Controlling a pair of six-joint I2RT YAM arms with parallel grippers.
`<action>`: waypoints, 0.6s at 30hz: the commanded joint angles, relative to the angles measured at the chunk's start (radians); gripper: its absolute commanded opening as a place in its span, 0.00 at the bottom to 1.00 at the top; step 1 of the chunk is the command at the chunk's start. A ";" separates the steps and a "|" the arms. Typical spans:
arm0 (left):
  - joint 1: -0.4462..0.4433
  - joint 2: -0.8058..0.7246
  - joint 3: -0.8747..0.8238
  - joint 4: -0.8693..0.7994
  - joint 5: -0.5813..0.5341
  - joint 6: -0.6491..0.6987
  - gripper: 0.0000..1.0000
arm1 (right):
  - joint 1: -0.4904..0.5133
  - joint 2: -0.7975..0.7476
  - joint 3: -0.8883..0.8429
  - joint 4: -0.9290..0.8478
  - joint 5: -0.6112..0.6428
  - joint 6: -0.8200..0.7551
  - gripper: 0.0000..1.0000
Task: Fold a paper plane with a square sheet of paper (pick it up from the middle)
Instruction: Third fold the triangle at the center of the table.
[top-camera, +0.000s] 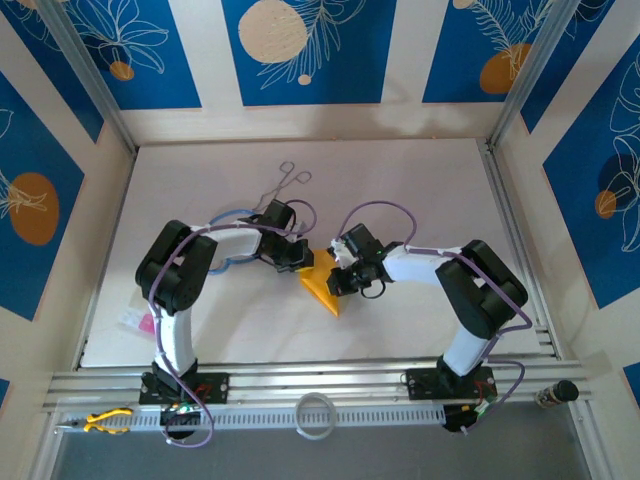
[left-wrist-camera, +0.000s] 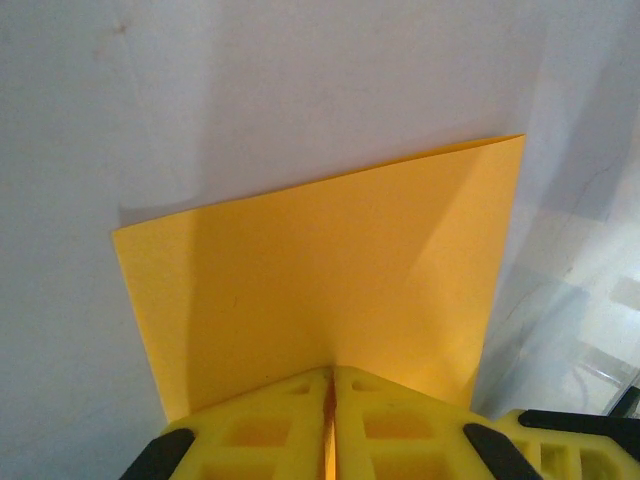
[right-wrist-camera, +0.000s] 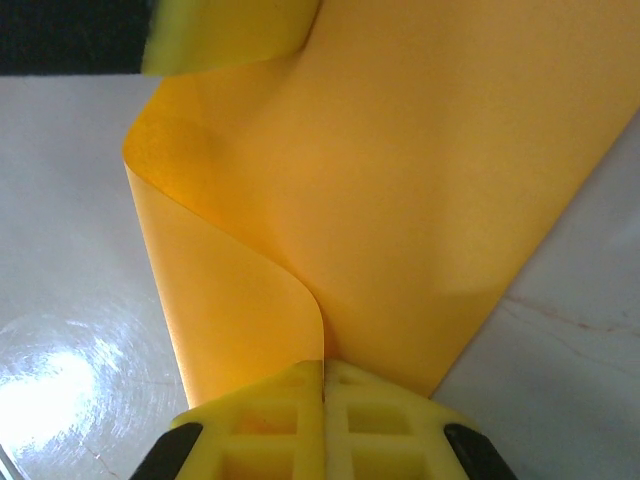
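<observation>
Centrally over the white table (top-camera: 420, 190), the two arms meet at an orange-yellow sheet (top-camera: 324, 288), held between them near the middle of the table. The left gripper (top-camera: 300, 258) has its yellow fingers pressed together on one edge of the sheet, as its wrist view shows, with the paper fanning out flat beyond them. The right gripper (top-camera: 338, 278) likewise pinches the sheet, which bends in a soft, uncreased curl just ahead of its closed jaws. The paper looks thin, very light and limp. It would likely crease wherever it is pressed, and tear if the arms pull apart. Holding it at the edges, close to the intended fold line, seems safest. I cannot tell whether its lowest corner touches the table. Metal forceps (top-camera: 290, 178) lie well apart toward the far side, and a pink slip (top-camera: 145, 322) lies near the left edge. That leaves broad bare surface for laying the sheet down.
</observation>
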 joint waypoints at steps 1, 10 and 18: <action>-0.008 0.015 -0.036 -0.063 -0.045 0.013 0.12 | 0.012 0.017 0.025 -0.033 0.017 -0.014 0.03; -0.009 0.015 -0.033 -0.063 -0.046 0.012 0.12 | 0.011 -0.021 0.029 -0.045 0.024 -0.021 0.02; -0.007 0.015 -0.038 -0.060 -0.046 0.011 0.12 | 0.013 -0.020 0.028 -0.042 0.025 -0.014 0.03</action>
